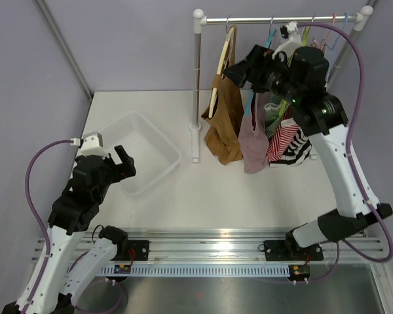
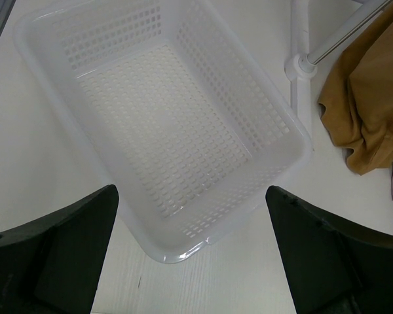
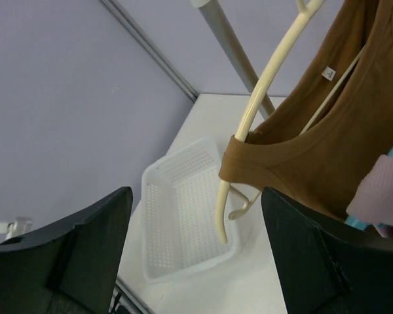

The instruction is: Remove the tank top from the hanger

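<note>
The brown tank top [image 1: 224,124] is on its cream hanger [image 1: 221,69], hooked on the rail [image 1: 281,19] at the upper middle of the top view. It's the leftmost of the garments there. In the right wrist view 1 strap sits low on the hanger arm [image 3: 262,85], close to the arm's tip, and the rest of the top [image 3: 321,131] droops off to the right side of the frame.

The right gripper [image 1: 234,72] is up at the rack just beside the hanger with its jaws spread wide, nothing between them. From its own camera the hanger arm shows in the gap between the 2 fingers [image 3: 92,248].

Right of the tank top hang a pink top [image 1: 252,144] and a striped piece [image 1: 288,140], bunched together.

The left gripper [image 1: 124,163] is over at the lower left, hovering above the near end of a white basket [image 1: 173,157] that sits on the table [image 1: 249,196], also spread apart and gripping nothing. Its wrist camera looks at a slant down at the basket's mesh floor [image 2: 164,252].
</note>
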Tool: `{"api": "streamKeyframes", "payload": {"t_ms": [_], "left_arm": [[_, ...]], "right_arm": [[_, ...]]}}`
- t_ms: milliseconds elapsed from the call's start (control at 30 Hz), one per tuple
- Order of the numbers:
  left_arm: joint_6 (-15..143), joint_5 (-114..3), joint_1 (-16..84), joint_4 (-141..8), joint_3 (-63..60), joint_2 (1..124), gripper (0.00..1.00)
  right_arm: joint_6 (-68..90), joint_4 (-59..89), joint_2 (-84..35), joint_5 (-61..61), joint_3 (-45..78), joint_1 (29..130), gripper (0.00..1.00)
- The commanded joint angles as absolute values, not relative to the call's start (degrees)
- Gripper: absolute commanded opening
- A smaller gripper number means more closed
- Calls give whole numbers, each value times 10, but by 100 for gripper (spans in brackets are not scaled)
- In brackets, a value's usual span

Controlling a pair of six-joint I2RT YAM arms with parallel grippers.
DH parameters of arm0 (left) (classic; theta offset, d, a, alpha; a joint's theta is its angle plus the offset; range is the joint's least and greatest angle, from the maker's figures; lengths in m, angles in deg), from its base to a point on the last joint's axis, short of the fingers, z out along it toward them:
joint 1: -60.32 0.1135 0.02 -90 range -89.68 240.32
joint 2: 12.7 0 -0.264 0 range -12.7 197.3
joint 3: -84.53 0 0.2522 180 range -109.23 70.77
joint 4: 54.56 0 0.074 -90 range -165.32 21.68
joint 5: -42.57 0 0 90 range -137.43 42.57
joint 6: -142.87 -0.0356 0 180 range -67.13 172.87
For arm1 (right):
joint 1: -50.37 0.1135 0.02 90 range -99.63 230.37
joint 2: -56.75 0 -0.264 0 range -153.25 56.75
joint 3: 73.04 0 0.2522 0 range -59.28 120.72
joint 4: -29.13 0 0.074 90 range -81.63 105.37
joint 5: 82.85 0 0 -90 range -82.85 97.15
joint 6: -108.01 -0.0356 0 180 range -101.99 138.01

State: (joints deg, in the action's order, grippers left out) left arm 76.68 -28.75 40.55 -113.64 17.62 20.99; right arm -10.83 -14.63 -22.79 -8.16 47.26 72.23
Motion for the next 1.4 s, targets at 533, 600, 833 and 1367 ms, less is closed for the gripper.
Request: {"api": "streamKeyframes", "payload": {"t_ms": [533,600,833,1367], "left_arm": [[746,-315,409,-1098,185,204,99],[743,-323,409,-1095,185,205,99],[740,-332,409,-1094,186,206,99],[738,-341,409,-1090,187,202,99]], "right_arm": [[70,-307,-579,392,918,849,66],[78,-306,-582,397,920,850,59],[97,-305,-583,413,923,849,39],[119,-305,-607,398,940,833,4]]}}
